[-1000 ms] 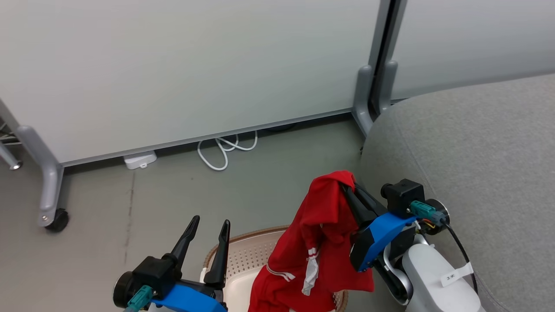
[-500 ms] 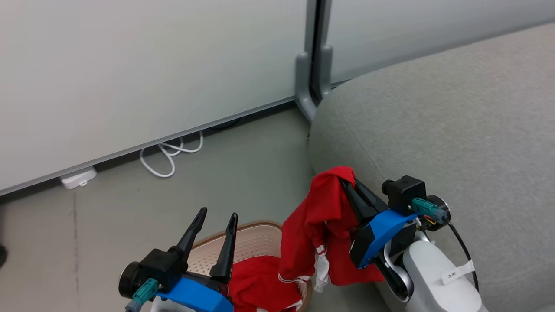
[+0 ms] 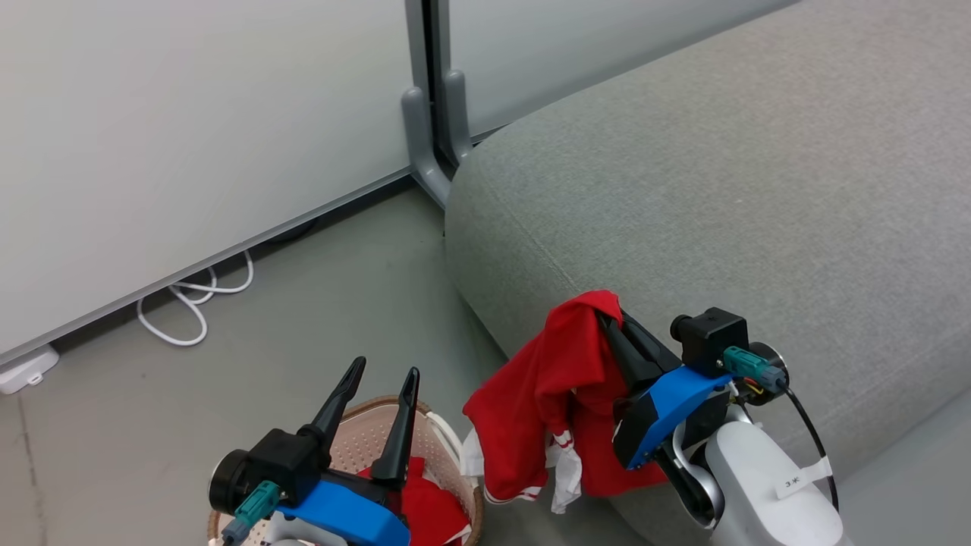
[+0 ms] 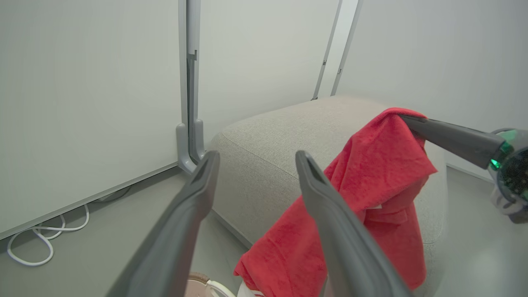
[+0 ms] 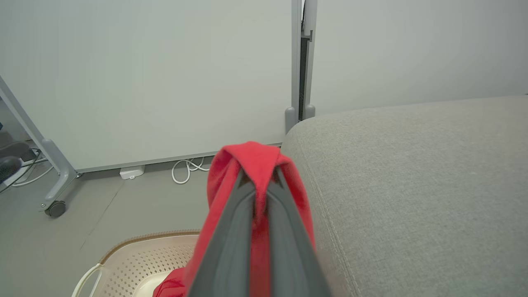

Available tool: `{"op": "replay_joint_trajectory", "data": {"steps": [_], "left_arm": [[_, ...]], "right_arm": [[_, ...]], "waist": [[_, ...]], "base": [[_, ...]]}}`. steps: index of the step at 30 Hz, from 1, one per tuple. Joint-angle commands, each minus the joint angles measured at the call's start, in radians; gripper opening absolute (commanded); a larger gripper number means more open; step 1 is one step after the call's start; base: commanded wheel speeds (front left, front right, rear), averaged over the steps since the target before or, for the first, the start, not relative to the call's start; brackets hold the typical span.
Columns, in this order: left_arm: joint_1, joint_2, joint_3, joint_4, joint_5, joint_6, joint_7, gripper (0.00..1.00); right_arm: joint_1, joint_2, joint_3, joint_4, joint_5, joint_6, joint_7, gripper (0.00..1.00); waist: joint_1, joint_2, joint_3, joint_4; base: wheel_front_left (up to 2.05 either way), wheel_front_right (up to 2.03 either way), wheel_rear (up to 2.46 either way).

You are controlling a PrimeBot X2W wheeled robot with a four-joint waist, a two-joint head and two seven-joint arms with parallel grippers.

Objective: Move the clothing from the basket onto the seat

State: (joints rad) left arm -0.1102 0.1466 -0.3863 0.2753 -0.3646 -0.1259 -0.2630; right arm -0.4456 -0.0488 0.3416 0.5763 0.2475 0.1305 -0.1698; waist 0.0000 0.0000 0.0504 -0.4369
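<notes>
Ok so the right gripper (image 3: pixel 604 317) has its jaws pinched tight on a fold at the top of the red garment with white trim (image 3: pixel 542 387). That garment hangs in the lower middle of the head view, in front of the side of the seat (image 3: pixel 721 189) rather than over its top. I can't tell if it's actually touching the upholstery. The left gripper (image 3: pixel 385 369) sits lower left, jaws spread wide and holding nothing, right above the basket (image 3: pixel 356 447), where the second red garment (image 3: pixel 425 508) lies.

What worries me:
- Most of the cloth dangles below the pinch. If the arm swings across without lifting first, the hem probably drags up the seat's side and bunches at the stitched edge.
- Let go too close to that rounded edge and I'd bet it slides off onto the floor (image 3: pixel 341 288).
- The grip looks like it's on a thin fold, so a jerky move could shake it loose.
- The hem hangs just beside the basket and near the left gripper, so a snag is possible.

Room-wise it's fine. The seat top across the upper right is bare and big. The partition post (image 3: pixel 425 144) stands just beside the seat's far corner at top centre. The white cable (image 3: pixel 193 303) lies by the wall at the left, well apart from everything.
</notes>
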Motion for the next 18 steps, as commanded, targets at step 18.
{"op": "replay_joint_trajectory", "data": {"steps": [18], "left_arm": [[-0.048, 0.021, -0.011, -0.011, 0.011, -0.007, -0.003, 1.0]], "right_arm": [[-0.202, -0.003, -0.109, 0.03, -0.02, 0.0, 0.056, 0.0]], "waist": [[0.0, 0.0, 0.074, -0.02]], "base": [[0.0, 0.0, 0.0]]}}
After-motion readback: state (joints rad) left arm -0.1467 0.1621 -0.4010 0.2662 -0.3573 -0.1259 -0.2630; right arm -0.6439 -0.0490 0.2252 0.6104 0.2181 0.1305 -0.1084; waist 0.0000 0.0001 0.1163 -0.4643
